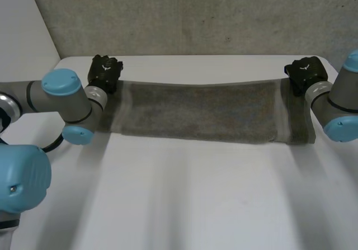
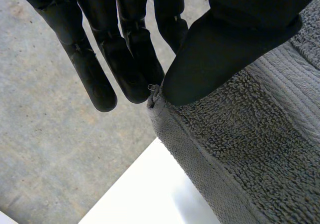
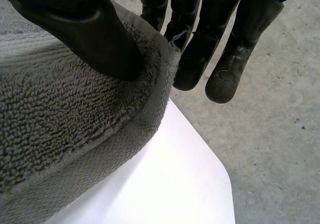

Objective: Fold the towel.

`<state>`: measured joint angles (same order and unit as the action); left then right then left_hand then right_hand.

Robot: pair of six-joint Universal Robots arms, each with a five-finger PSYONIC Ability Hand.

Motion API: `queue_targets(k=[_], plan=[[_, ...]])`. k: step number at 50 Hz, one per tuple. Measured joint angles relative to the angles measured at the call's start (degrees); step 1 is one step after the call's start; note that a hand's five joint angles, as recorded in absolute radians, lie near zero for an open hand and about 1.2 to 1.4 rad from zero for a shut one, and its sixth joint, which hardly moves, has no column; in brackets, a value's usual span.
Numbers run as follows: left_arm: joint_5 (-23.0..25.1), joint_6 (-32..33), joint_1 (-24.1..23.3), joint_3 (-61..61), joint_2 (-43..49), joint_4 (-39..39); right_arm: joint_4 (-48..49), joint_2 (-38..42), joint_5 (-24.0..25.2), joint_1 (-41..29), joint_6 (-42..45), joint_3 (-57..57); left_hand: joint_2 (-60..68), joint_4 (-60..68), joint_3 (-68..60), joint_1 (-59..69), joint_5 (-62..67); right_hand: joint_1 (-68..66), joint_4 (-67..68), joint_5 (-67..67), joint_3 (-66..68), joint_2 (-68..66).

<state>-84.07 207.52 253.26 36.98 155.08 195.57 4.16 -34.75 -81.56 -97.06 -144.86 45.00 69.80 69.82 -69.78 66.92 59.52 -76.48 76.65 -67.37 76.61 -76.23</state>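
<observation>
White table [image 1: 196, 194]: occupies the lower and middle frame of the head view, with a grey wall behind it.

Grey towel [image 1: 196, 113]: lies as one long strip across the upper middle of that frame, along the table's far edge, spanning from hand to hand.

Left arm [image 1: 61, 93] enters from the left edge and right arm [image 1: 344, 102] from the right edge.

Left hand [image 1: 104, 72], upper left, sits at the towel's far left corner. Right hand [image 1: 305, 71], upper right, sits at the far right corner. The head view does not reveal finger posture.

The left wrist view shows the thumb [image 2: 225, 48] pressed onto the towel corner [image 2: 240, 149] and straight fingers [image 2: 95, 73] beneath it, pinching the cloth. The fingertips are above the table, near its far edge.

The right wrist view shows the same pinch: thumb [image 3: 95, 33] on the pile and fingers [image 3: 235, 68] under the hem.
</observation>
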Motion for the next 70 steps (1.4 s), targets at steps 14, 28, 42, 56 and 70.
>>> queue_targets(k=[14,28,42,56,70], plan=[[0.0,3.5,-0.3,3.3,0.1,0.4,0.9,3.5,-3.0,-1.6,6.3,-1.8,-53.1,-53.0,52.9,-49.5,-52.6,60.9,-60.9,63.6,-60.9,61.0],[-0.3,1.5,-0.9,25.6,-19.9,7.7,10.4,-18.3,-3.0,-2.8,0.6,17.1,-60.1,-60.2,60.2,-57.1,-58.0,63.1,-61.7,63.9,-62.4,62.1],[0.5,-9.7,1.2,49.4,-37.4,7.4,-10.1,-24.2,1.2,-0.3,-3.4,29.0,-58.2,-58.4,58.2,-55.3,-57.9,47.0,-47.1,47.4,-47.0,46.6],[0.7,-14.6,3.0,59.9,-42.6,9.4,-6.7,-20.3,7.0,2.9,-5.1,34.4,-58.2,-58.2,58.2,-55.3,-57.8,45.3,-45.9,46.0,-45.9,45.9],[0.7,-14.4,3.0,60.4,-42.5,9.6,-2.4,-16.1,4.5,4.3,-4.3,32.5,-58.2,-58.2,58.2,-55.3,-57.9,8.0,-8.6,9.1,-8.7,7.9]])
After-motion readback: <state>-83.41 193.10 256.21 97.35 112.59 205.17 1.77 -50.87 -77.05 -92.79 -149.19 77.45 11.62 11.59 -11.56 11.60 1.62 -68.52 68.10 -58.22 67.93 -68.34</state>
